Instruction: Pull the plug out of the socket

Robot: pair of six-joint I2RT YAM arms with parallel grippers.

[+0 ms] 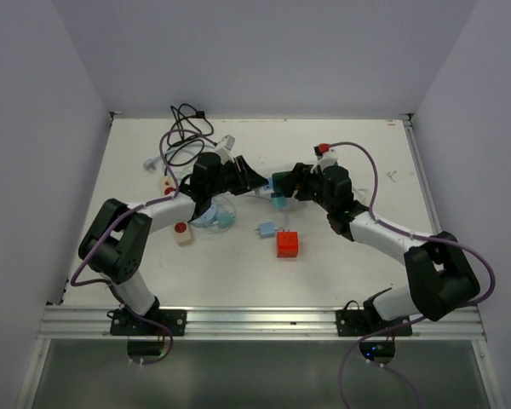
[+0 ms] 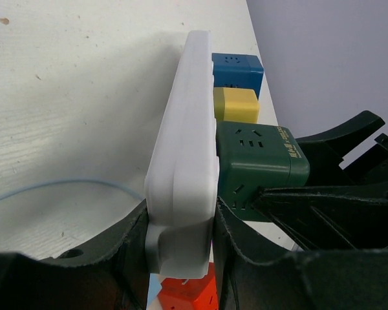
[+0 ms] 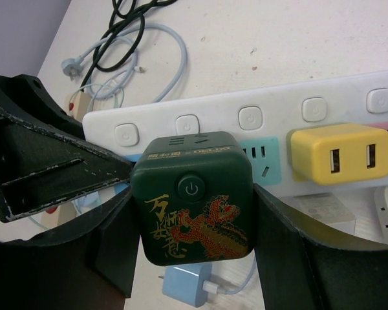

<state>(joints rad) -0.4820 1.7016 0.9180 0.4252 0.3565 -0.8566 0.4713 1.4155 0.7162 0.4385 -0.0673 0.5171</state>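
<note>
Around the table's middle, slightly nearer its far edge, the left gripper (image 2: pixel 181 236) clamps the white power strip (image 2: pixel 187 129) while the right gripper (image 3: pixel 194 239) squeezes the green cube plug (image 3: pixel 193 194), seated in the strip beside a yellow adapter (image 3: pixel 339 152).

Dark green cube plug (image 3: pixel 193 197), red-gold dragon print and round power button on its outer face, seated flush in the white power strip (image 3: pixel 246 119).
</note>
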